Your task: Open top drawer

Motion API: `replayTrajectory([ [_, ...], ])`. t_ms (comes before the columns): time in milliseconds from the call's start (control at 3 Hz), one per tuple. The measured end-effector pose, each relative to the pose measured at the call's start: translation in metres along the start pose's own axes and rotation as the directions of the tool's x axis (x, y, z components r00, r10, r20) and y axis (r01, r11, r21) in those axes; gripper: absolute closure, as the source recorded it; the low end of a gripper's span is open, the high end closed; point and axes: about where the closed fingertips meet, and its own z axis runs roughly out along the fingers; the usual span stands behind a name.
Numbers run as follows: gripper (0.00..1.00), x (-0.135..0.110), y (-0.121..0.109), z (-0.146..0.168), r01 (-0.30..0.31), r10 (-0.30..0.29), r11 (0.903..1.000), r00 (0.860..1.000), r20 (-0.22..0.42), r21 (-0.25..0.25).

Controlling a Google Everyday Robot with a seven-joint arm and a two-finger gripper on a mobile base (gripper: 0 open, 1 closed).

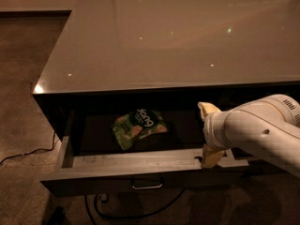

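Note:
The top drawer (140, 162) stands pulled out from under the glossy grey counter (164, 41). Its dark front faces down and forward, with a small metal bar handle (146, 185) at its centre. A green snack bag (137, 127) lies on the drawer floor. My gripper (209, 134) is at the drawer's right end, on a white arm coming in from the right. One yellowish finger (207, 109) points up over the drawer's back and the other (211, 157) rests at the front rail. The gripper holds nothing.
A dark cable (28, 152) runs over the brown carpet at the left, and more cable (136, 210) loops under the drawer. Other dark drawer fronts (267, 95) sit to the right behind the arm.

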Motion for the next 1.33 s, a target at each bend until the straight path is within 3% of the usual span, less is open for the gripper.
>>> replayTrajectory([
  [667, 0.0, -0.002, 0.002, -0.001, -0.004, 0.004, 1.0, 1.0, 0.015, 0.006],
  [1333, 0.41, -0.008, -0.013, 0.006, -0.005, 0.004, 0.9998, 0.998, 0.07, 0.021],
])
